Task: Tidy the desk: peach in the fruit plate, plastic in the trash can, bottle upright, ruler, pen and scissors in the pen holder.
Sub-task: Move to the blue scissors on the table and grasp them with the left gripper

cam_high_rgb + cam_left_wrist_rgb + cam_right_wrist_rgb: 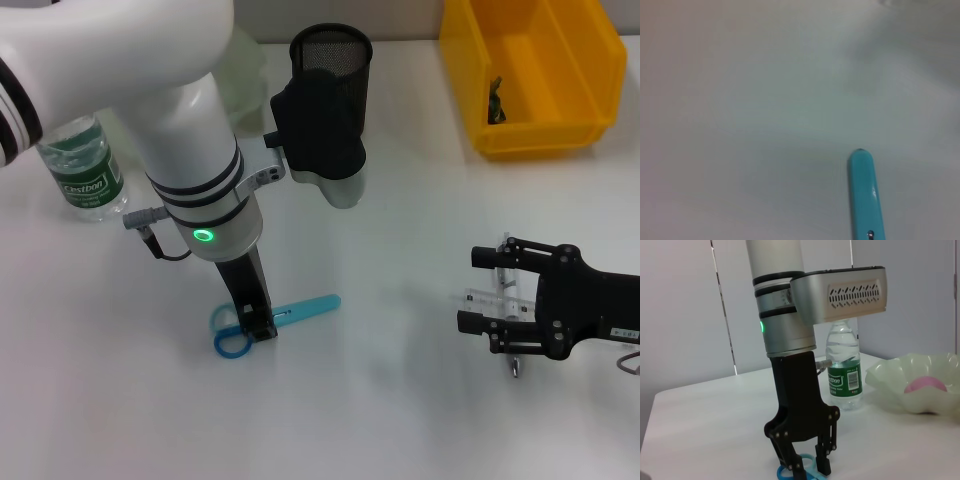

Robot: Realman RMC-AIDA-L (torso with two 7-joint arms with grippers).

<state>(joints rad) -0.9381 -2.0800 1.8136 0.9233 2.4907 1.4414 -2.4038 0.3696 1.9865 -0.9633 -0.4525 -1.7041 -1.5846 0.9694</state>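
A: Where are the scissors [268, 320]?
B: Flat on the desk [400, 400], the left gripper [258, 327] straddling them near the handles, fingers narrowly parted.
A: Any writing?
B: "Cestbon" on the upright bottle [85, 165]. Right gripper [480, 290] hovers wide.

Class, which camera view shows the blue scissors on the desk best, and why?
The head view: it shows the scissors whole, handle loops to blade tip, with the left gripper down on them. The left wrist view shows only the blade tip; the right wrist view only the loops.
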